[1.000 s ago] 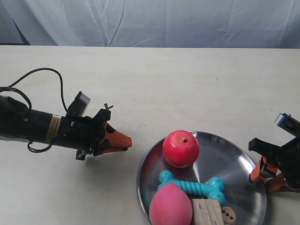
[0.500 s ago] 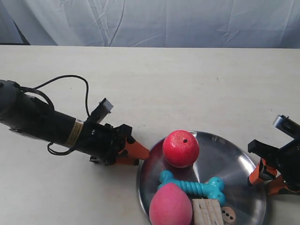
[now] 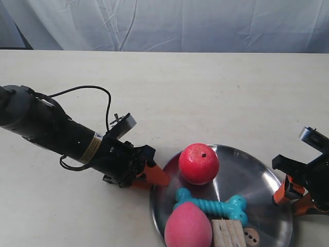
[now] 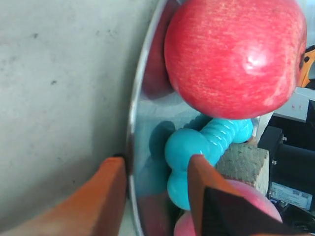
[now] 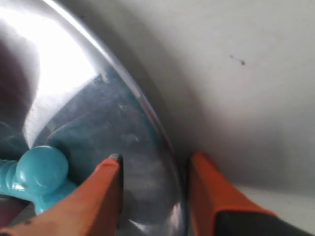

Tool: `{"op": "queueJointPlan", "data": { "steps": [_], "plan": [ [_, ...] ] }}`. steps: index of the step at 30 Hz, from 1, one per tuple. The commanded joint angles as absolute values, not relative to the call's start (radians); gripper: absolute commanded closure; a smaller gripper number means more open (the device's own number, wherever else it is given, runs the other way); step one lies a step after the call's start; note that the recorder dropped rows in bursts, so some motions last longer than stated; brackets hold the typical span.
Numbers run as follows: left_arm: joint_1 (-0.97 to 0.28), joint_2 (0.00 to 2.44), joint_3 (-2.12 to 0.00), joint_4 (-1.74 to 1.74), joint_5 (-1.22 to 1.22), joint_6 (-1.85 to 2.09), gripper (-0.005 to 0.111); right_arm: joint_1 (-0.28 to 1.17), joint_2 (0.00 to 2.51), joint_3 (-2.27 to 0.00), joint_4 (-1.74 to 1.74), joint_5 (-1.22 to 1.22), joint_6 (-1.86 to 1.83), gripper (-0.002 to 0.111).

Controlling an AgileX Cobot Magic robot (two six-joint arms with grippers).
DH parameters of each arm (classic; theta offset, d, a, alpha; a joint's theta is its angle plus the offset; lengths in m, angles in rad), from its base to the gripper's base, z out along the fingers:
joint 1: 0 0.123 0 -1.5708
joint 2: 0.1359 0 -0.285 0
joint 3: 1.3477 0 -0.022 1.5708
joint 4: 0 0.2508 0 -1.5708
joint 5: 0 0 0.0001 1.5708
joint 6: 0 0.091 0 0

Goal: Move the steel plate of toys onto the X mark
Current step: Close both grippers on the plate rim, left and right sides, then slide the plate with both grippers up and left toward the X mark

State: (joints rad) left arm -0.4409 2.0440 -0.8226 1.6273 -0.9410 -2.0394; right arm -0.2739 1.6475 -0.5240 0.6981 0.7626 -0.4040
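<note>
Pale table [image 3: 205, 92], creased white curtain [image 3: 180, 25] at twelve o'clock. Left gripper [image 4: 155, 196] at nine and right gripper [image 5: 157, 191] at three straddle the rim of the steel plate [image 3: 252, 175], jaws apart.

Light: was bright, even, diffuse in exterior view | Shadows: lay soft; a dark band fell on table [image 5: 221, 128] beside plate [image 5: 128, 118] rim | Glare: plate blew out white in right wrist view; red ball [image 4: 236, 54] carried a small highlight | Focus: exterior was sharp; left fingers [image 4: 110, 196] were blurred close up

The pale cream tabletop [image 3: 205, 92] carries a large round shiny steel plate [image 3: 252, 175], sitting low at the exterior view's right.
</note>
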Motion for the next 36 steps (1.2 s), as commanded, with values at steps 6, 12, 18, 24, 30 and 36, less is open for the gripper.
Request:
{"op": "queueJointPlan", "data": {
  "steps": [6,12,18,24,30,36],
  "plan": [
    [-0.452,2.053,-0.820,1.683,-0.950,-2.047,0.102,-0.256,1.650,-0.521,0.702,0.830,-0.416,0.068],
    [-0.452,2.053,-0.820,1.669,-0.946,-2.046,0.107,-0.138,1.651,-0.503,0.683,0.786,-0.419,0.068],
    [-0.452,2.053,-0.820,1.663,-0.944,-2.049,0.107,-0.091,1.651,-0.503,0.686,0.752,-0.419,0.096],
    [-0.452,2.053,-0.824,1.667,-0.942,-2.090,0.107,-0.091,1.651,-0.503,0.702,0.741,-0.419,0.109],
    [-0.452,2.053,-0.829,1.679,-0.942,-2.090,0.107,-0.091,1.651,-0.510,0.781,0.754,-0.505,0.109],
    [-0.445,2.053,-0.829,1.677,-0.954,-2.090,0.107,-0.091,1.651,-0.571,0.808,0.792,-0.542,0.109]
  ]
}}
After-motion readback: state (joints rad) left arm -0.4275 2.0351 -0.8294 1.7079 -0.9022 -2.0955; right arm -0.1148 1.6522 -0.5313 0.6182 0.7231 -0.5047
